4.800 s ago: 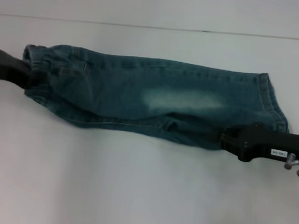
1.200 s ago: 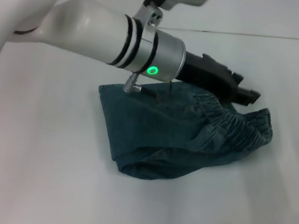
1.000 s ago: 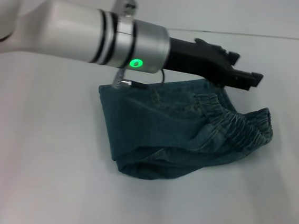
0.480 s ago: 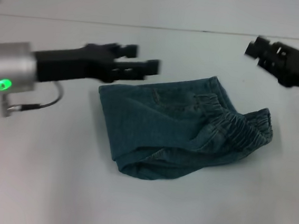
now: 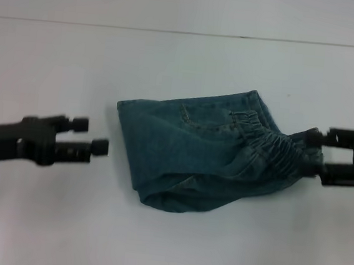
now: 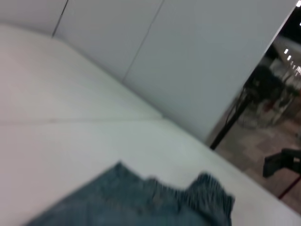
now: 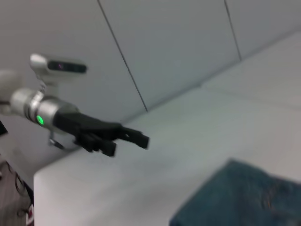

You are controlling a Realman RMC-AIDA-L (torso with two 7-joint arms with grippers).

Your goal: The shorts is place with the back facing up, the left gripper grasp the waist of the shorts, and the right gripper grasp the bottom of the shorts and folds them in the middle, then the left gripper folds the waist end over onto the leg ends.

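Two claws flank one pair of folded denim shorts (image 5: 209,151) lying in the middle of the white surface (image 5: 166,244). The shorts form a compact bundle, with the gathered elastic waistband (image 5: 285,152) on top toward the robot's right and a smooth folded edge toward its left. The left claw (image 5: 92,135) sits to the left of the shorts, apart from the fabric, its two fingers spread and holding nothing. The right claw (image 5: 316,155) is at the waistband end, its fingers parted, just beside the cloth; whether they touch it cannot be told.
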